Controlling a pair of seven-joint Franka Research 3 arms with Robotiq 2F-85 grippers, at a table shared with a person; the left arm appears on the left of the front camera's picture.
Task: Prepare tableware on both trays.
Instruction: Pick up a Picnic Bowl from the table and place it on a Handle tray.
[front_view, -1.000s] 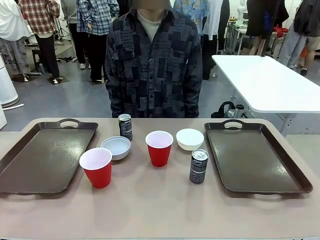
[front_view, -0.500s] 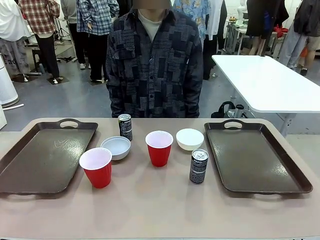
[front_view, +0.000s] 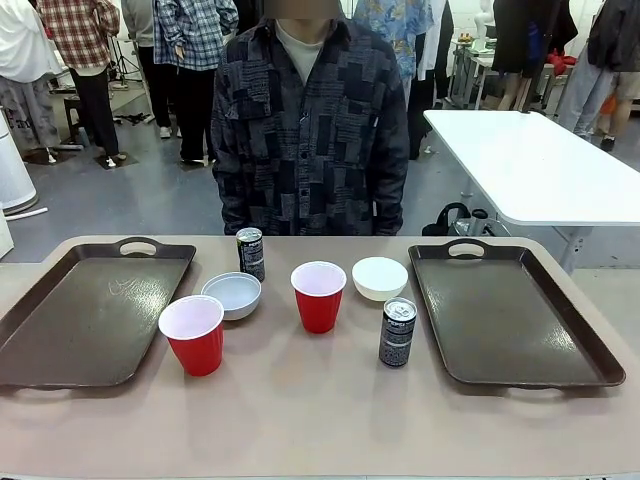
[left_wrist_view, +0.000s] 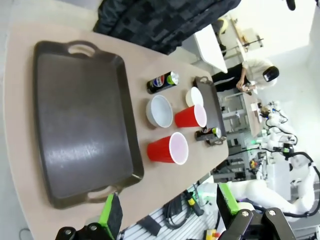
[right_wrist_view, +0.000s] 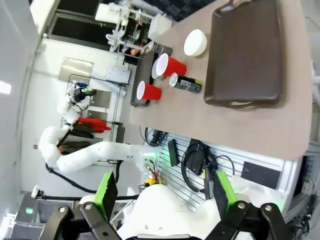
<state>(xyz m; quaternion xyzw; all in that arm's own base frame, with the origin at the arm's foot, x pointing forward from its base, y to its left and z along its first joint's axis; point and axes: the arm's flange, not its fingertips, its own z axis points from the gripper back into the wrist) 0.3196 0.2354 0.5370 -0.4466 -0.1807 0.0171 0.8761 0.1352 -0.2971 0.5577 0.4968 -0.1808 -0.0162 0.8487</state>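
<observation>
Front view: the left tray (front_view: 90, 315) and the right tray (front_view: 510, 315), dark brown with raised rims and cut-out handles, lie flat at either end of the table (front_view: 300, 420), long sides running away from the robot, both bare inside. Between them stand all six pieces, upright. The near cup (front_view: 192, 335) and the middle cup (front_view: 318, 296) are red with white insides, mouths up and empty. The left bowl (front_view: 232, 295) and the right bowl (front_view: 380, 278) are small, round and white, also empty. The far can (front_view: 250, 253) and the near can (front_view: 397, 332) are slim and dark with silver tops. A person (front_view: 308, 130) stands at the far edge.

Left wrist view: the left gripper (left_wrist_view: 169, 210) hangs with its green-padded fingers spread wide, holding nothing. The left tray lies ahead of its left finger, well apart from it. The near cup is the closest piece ahead, with the left bowl and far can beyond it.

Right wrist view: the right gripper (right_wrist_view: 165, 192) is likewise spread wide with nothing held. The right tray lies far ahead of its right finger. The near can, both cups and the right bowl sit ahead of the gap between the fingers.
</observation>
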